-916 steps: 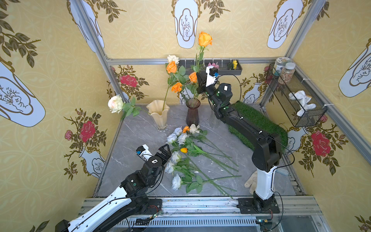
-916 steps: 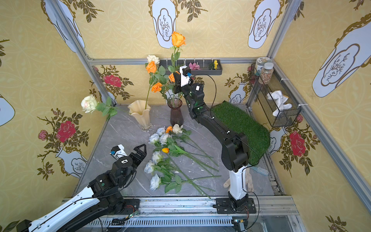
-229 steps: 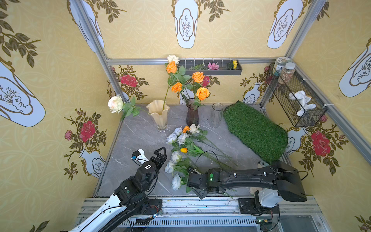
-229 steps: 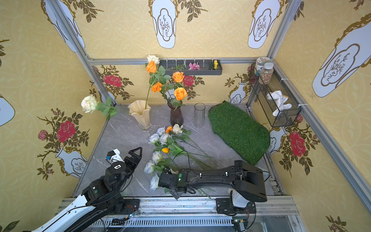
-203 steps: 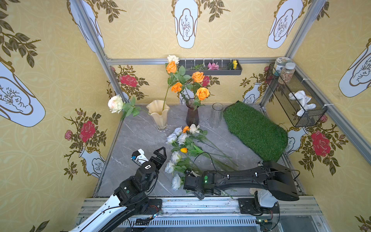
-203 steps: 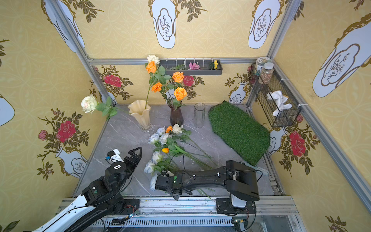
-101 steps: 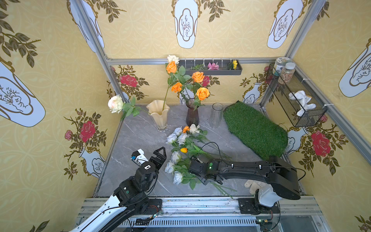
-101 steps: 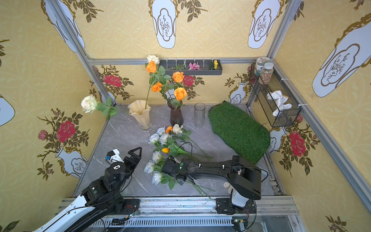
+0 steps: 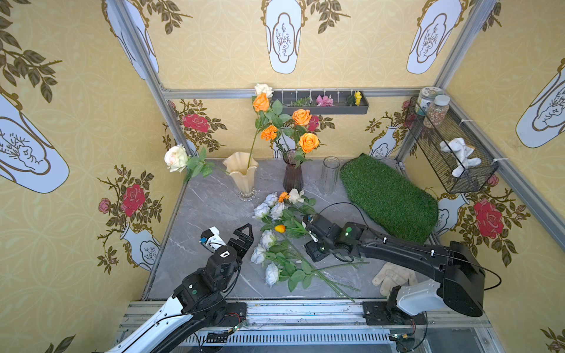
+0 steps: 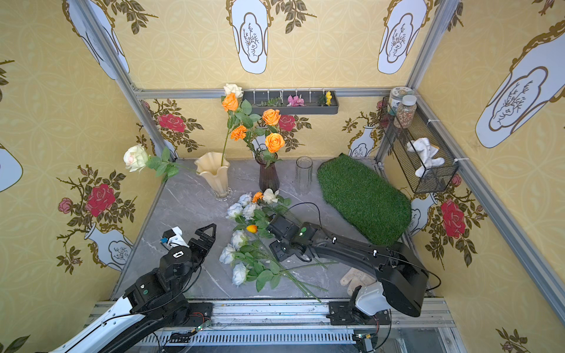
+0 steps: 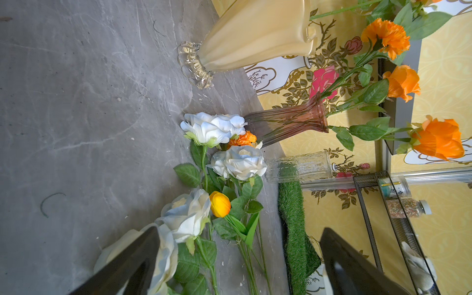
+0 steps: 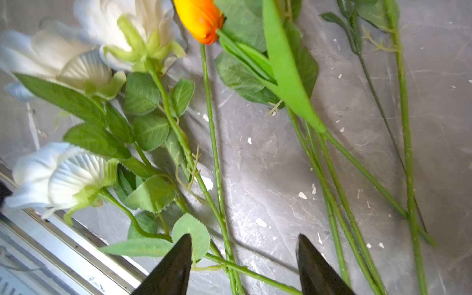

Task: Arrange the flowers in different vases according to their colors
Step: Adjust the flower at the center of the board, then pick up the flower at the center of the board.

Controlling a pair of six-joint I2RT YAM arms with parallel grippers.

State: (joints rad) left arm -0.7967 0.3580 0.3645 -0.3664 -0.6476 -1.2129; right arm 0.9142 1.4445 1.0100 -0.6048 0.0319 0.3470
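Right fingers [image 12: 168, 270] moved rearward over flowers [image 9: 267, 239], hiding stems.

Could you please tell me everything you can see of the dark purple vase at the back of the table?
The dark purple vase looks like translucent ribbed glass, slim with a flared rim. It stands upright on the grey tabletop, between the cream ruffled vase and the empty clear glass cylinder, touching neither. Stems of orange flowers rise from it; loose flowers lie right before its foot.

The left arm points to 1 o'clock, left gripper [image 9: 228, 237] spread wide. The right arm reaches to 9 o'clock, right gripper [image 12: 245, 267] parted, pointing down.
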